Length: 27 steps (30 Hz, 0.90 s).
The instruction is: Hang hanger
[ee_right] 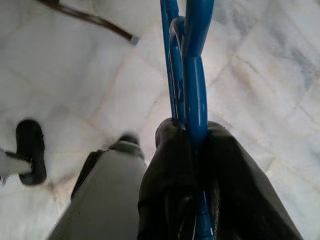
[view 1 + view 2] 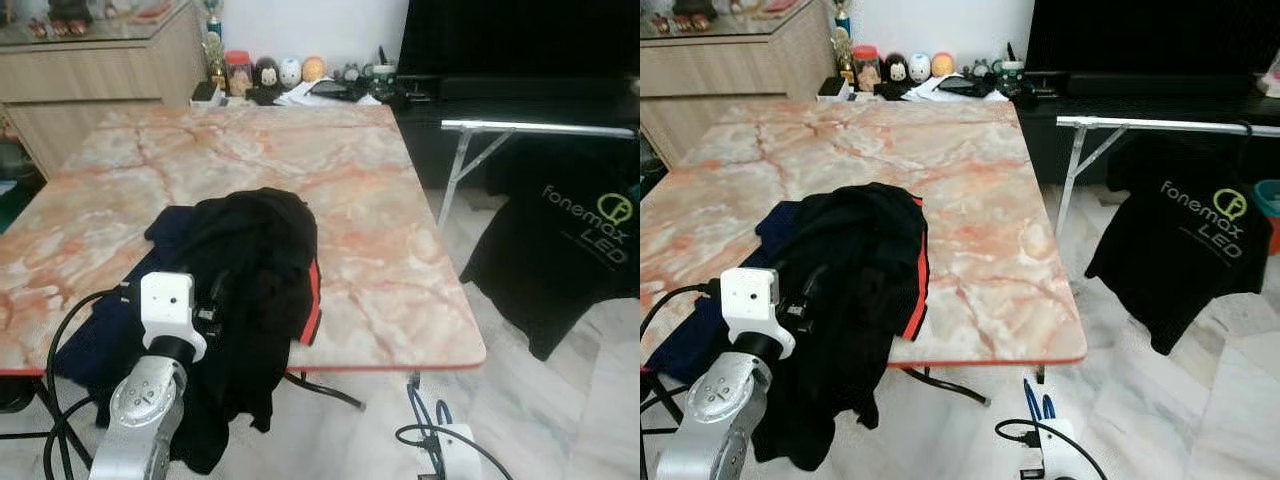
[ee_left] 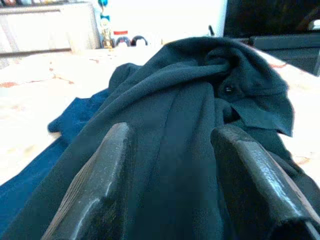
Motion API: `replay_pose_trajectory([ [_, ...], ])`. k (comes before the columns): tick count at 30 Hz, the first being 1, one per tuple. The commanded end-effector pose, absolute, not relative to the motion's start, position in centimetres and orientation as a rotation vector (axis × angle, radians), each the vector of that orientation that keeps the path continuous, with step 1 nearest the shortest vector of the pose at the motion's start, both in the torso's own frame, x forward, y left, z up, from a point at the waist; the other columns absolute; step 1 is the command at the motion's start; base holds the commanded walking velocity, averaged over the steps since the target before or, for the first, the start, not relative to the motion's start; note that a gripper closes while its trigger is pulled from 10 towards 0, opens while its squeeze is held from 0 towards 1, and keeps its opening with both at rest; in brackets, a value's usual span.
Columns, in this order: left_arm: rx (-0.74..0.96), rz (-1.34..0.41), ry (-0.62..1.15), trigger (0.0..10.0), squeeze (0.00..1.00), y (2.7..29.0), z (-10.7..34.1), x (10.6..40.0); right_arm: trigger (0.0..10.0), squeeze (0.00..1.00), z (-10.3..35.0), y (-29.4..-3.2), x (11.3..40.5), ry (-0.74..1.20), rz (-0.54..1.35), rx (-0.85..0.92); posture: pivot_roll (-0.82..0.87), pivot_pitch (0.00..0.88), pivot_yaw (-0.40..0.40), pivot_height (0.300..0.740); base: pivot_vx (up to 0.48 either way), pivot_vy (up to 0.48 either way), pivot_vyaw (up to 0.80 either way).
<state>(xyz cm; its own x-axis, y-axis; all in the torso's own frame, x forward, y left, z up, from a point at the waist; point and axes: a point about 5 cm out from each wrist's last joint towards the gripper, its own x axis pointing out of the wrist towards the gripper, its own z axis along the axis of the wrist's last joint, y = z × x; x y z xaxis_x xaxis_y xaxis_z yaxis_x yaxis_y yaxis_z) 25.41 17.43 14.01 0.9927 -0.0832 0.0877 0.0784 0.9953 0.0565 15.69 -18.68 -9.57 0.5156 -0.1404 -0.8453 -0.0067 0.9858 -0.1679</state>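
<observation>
Blue hanger (image 1: 192,75) clamped between the right end effector's (image 1: 192,150) two black fingers, held low over the pale marble floor (image 1: 280,65), beyond the desk's near edge. Blue tips of it poke up above that end effector (image 2: 1038,425) in the head views.

Left end effector (image 3: 175,185): fingers apart, gripping nothing, the black garment (image 2: 250,270) lying between and just beyond them. That garment is heaped on the pink marble desk (image 2: 380,200) and spills over its near edge, atop dark blue cloth (image 3: 75,115).

Well off to the right end effector's far side: metal rail (image 2: 540,127), black printed T-shirt (image 2: 560,250) hanging from it.
</observation>
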Motion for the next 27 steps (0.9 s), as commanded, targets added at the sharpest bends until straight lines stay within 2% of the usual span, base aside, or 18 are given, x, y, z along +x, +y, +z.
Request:
replay_pose_trajectory([
  [1,0.055,-0.081,-0.094,10.0,0.0,17.51,14.0,25.2,10.0,0.0,-9.22,-19.11,16.38,1.001,-0.082,-0.17,0.09,0.0,-0.009,0.74,-0.277,0.0,0.0],
  [22,0.057,-0.068,-0.077,10.0,0.0,17.6,13.72,25.23,10.0,0.0,-9.18,-19.22,16.44,1.0,-0.084,-0.172,0.09,0.0,-0.012,0.74,-0.276,0.0,0.0],
  [27,0.051,-0.054,-0.055,10.0,0.0,17.76,13.31,25.25,10.0,0.0,-9.18,-19.28,16.41,1.001,-0.081,-0.175,0.09,0.0,-0.015,0.74,0.0,0.0,0.0],
])
